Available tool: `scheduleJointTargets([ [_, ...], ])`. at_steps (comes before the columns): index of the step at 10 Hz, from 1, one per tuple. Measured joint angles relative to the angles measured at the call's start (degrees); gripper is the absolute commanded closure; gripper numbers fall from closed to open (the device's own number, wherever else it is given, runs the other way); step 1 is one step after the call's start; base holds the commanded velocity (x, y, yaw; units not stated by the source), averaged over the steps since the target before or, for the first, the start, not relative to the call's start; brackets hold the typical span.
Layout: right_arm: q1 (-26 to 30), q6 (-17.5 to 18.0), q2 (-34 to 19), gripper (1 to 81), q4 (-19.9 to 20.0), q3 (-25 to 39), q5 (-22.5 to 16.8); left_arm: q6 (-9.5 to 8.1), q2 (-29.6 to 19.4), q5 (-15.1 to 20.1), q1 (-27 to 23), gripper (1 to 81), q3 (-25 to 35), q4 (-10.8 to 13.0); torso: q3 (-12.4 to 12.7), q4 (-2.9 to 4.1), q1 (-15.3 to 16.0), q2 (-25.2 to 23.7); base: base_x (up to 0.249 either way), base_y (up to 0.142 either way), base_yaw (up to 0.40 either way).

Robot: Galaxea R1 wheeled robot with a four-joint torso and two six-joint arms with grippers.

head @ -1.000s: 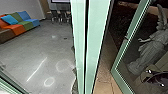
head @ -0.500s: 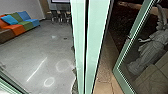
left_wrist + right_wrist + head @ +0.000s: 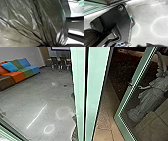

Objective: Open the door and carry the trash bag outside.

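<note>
Door [image 3: 123, 127] at two o'clock is being swung wider, bag [image 3: 25, 25] being given room; grippers' opening and hold can't be told.

We find the head view facing forward and down from high, sharing the smooth grey floor [image 3: 37, 94] with the downward right wrist view; the left wrist view closely faces the creased, shiny plastic bag [image 3: 25, 22].

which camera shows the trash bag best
The left wrist view: the trash bag looms large, creases drawing together. The right wrist view catches a dark, pleated part of it; the head view looks onto green framing and grey floor.
</note>
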Motion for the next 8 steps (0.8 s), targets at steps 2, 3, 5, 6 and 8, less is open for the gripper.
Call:
scheduleJointTargets([
  [2, -6.2, -0.2, 6.6, 1.0, -0.9, -7.8, 6.8, -0.02, -0.1, 0.0, 0.0, 81.1, 0.0, 0.0, 0.0, 0.00, 0.0, 0.0, 0.000, 0.000, 0.000],
  [3, -8.4, -0.2, 8.9, 1.0, -2.1, -11.7, 9.8, -0.02, -0.1, 0.0, 0.0, 81.1, 0.0, 0.0, 0.0, 0.00, 0.0, 0.0, 0.000, 0.000, 0.000],
  [5, -10.9, -0.2, 14.1, 1.0, -4.5, -18.0, 15.3, 0.00, -0.1, 0.0, 0.0, 81.1, 0.0, 0.0, 0.0, 0.00, 0.0, 0.0, 0.000, 0.000, 0.000],
  [6, -11.8, -0.2, 16.8, 1.0, -5.3, -20.2, 17.4, 0.00, -0.1, 0.0, 0.0, 81.1, 0.0, 0.0, 0.0, 0.00, 0.0, 0.0, 0.000, 0.000, 0.000],
  [8, -14.1, -0.4, 20.7, 1.0, -6.4, -23.5, 19.4, -0.02, -0.1, 0.0, 0.0, 81.1, 0.0, 0.0, 0.0, 0.00, 0.0, 0.0, 0.000, 0.000, 0.000],
])
